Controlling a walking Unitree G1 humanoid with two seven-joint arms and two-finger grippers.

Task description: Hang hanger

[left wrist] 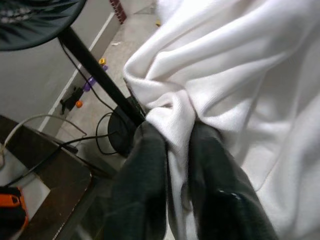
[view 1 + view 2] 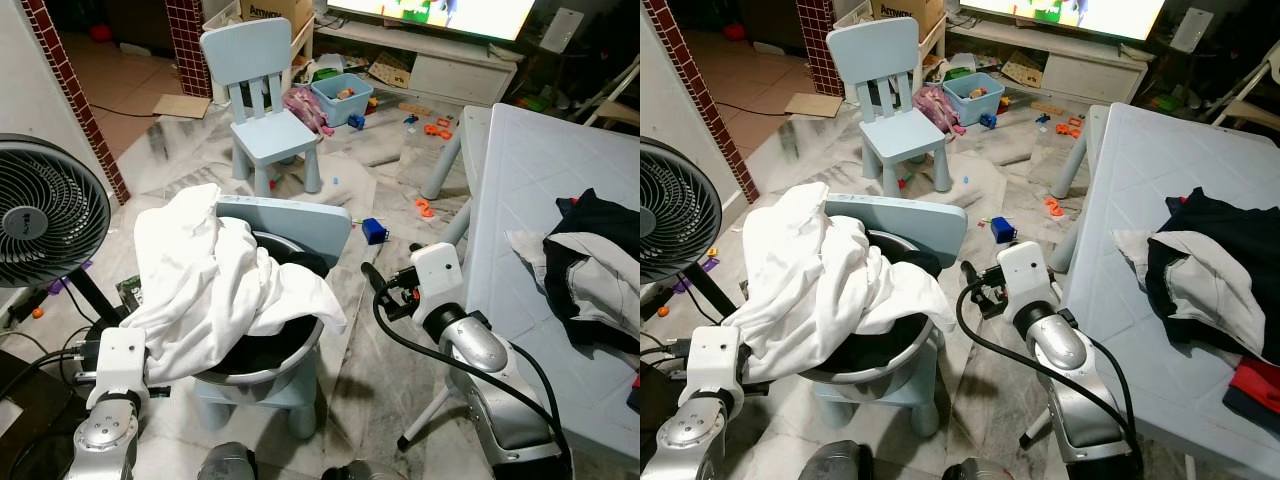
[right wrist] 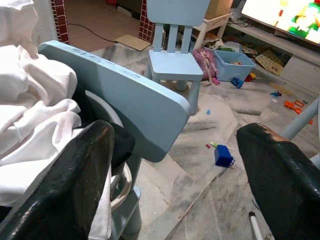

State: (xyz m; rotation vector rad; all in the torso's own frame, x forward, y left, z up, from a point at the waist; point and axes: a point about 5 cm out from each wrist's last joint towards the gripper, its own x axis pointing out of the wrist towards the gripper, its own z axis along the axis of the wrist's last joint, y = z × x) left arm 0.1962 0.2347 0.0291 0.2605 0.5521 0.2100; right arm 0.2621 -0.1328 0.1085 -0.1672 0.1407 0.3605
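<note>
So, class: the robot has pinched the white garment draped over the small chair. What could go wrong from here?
1. The white garment lies over a metal basin on the near chair; pulling may tip the basin.
2. The left gripper pinches only a small fold, which may slip.
3. The fan stands close; lifted cloth might catch it.

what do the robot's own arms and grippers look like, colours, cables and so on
Both arms are silver metal with rounded joint housings, each topped by a boxy white wrist block. The right arm carries thick black cables looping from the wrist block down along the forearm, with a small red detail near the right gripper. The left arm looks alike. The left gripper has long, matte black fingers, slightly scuffed.
</note>
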